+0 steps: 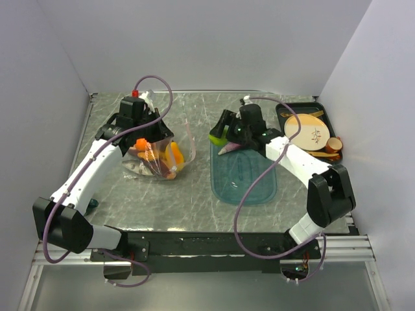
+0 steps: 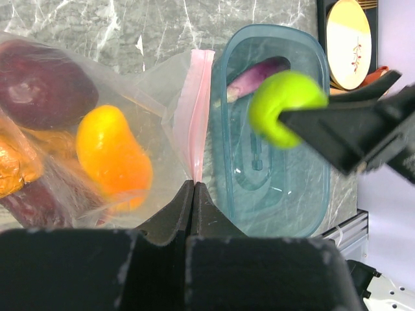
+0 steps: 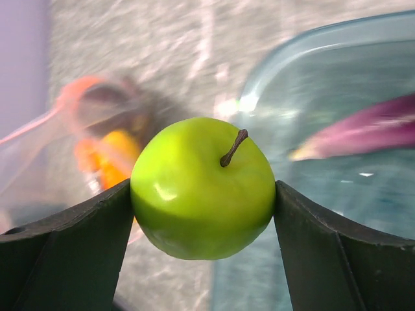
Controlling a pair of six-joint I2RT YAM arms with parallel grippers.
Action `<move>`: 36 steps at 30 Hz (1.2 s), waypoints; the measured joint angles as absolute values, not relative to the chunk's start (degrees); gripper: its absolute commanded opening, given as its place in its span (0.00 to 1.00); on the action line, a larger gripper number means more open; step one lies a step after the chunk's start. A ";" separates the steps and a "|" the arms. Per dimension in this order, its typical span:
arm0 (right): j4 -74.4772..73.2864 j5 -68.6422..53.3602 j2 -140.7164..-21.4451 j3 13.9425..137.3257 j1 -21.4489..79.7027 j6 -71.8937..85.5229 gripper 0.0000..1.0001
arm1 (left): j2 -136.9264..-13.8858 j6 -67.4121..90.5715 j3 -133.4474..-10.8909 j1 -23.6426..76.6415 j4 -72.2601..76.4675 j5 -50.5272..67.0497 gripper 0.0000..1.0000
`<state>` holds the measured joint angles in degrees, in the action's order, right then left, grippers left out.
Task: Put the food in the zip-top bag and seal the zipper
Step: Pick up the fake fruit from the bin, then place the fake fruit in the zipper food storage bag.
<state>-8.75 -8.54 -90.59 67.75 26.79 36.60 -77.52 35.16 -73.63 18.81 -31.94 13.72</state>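
Note:
The clear zip-top bag [image 1: 159, 155] lies at the table's left with an orange [image 2: 113, 159], a dark red apple [image 2: 39, 91] and other food inside. My left gripper [image 2: 193, 184] is shut on the bag's pale pink zipper strip [image 2: 200, 110] and holds the mouth up. My right gripper [image 3: 204, 194] is shut on a green toy fruit [image 3: 202, 188], held above the left end of the teal tray [image 1: 245, 175]; the fruit also shows in the top view [image 1: 218, 136] and the left wrist view [image 2: 285, 107]. A purple eggplant [image 2: 256, 76] lies in the tray.
A black tray [image 1: 311, 126] with a beige plate [image 1: 308, 131] and a cup stands at the back right. The white enclosure walls close in on three sides. Cables loop over both arms.

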 measured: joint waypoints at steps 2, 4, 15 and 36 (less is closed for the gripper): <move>-7.79 -9.54 -90.54 67.83 29.10 37.23 0.59 | -77.52 35.16 -73.63 18.81 -31.94 13.72 0.01; -7.46 -10.31 -90.54 68.23 31.48 37.91 0.59 | -77.52 35.16 -73.63 18.83 -31.94 13.72 0.01; -6.28 -14.79 -95.11 77.28 37.87 38.87 0.61 | -77.52 35.14 -73.63 18.85 -31.97 13.91 0.01; -11.55 -20.56 -106.98 86.74 40.58 37.23 0.79 | -77.41 35.40 -74.28 18.85 -31.99 13.89 0.01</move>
